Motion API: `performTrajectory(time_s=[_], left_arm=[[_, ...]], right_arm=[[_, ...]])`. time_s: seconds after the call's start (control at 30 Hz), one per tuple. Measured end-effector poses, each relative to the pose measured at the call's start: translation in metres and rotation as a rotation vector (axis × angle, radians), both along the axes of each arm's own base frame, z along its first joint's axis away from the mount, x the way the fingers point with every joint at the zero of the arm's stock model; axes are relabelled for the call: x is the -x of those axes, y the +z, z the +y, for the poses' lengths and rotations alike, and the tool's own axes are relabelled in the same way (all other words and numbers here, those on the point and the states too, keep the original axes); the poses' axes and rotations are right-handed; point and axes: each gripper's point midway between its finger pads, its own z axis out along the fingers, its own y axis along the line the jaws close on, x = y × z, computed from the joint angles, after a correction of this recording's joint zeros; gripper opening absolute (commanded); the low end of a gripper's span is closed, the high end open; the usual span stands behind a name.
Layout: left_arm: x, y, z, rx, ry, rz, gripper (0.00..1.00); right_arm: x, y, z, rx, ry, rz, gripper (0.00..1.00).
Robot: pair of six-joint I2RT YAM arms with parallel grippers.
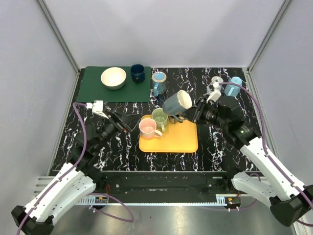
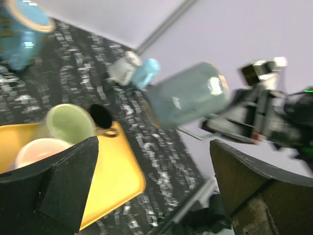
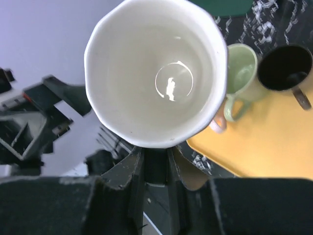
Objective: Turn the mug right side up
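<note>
jaws of my right gripper (image 3: 155, 159) are clenched on the grey-blue mug (image 3: 156, 73). i cannot tell whether they pinch its handle or its wall. through the right wrist camera i look straight into its white inside. from above, the mug hangs tilted in the air, mouth towards the gripper, over the far edge of the yellow tray (image 1: 181, 139). on the tray a green mug (image 1: 159, 116) and a pink mug (image 1: 146, 128) stand mouth up, close together, and a dark-lined mug (image 3: 285, 73) sits just beside the green one. beyond the tray a blue mug (image 1: 159, 82) stands on the marbled table (image 1: 215, 147), at the edge of a green mat (image 1: 93, 90) bearing a cream bowl (image 1: 113, 77) and a navy cup (image 1: 137, 73). my left gripper (image 1: 126, 127) hovers left of the tray, fingers spread wide, holding nothing.
</note>
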Motion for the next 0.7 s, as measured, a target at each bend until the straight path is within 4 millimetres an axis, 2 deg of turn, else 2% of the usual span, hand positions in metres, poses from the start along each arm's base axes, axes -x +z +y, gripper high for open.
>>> performTrajectory(time_s=[0.1,0.17,0.3,0.43,0.5,0.7], left_arm=[[0.011,0.021,-0.014,0.123,-0.094,-0.040,0.99],[0.017,0.025,-0.022,0.190,-0.156,-0.061,0.99],[0.021,0.013,-0.044,0.283,-0.283,-0.025,0.93],[0.016,0.004,-0.068,0.329,-0.386,0.039,0.83],[0.015,0.002,-0.078,0.351,-0.432,0.061,0.82],[0.020,0.017,-0.100,0.414,-0.542,0.039,0.81]], right_arm=[[-0.015,0.006,-0.001,-0.186,-0.040,0.007,0.00],[-0.019,0.007,0.005,-0.280,-0.026,0.030,0.00],[-0.014,0.012,0.021,-0.395,0.053,0.074,0.00],[-0.008,0.036,0.027,-0.483,0.115,0.042,0.00],[-0.005,0.049,0.029,-0.519,0.143,0.014,0.00],[0.003,0.069,0.030,-0.580,0.196,-0.025,0.00]])
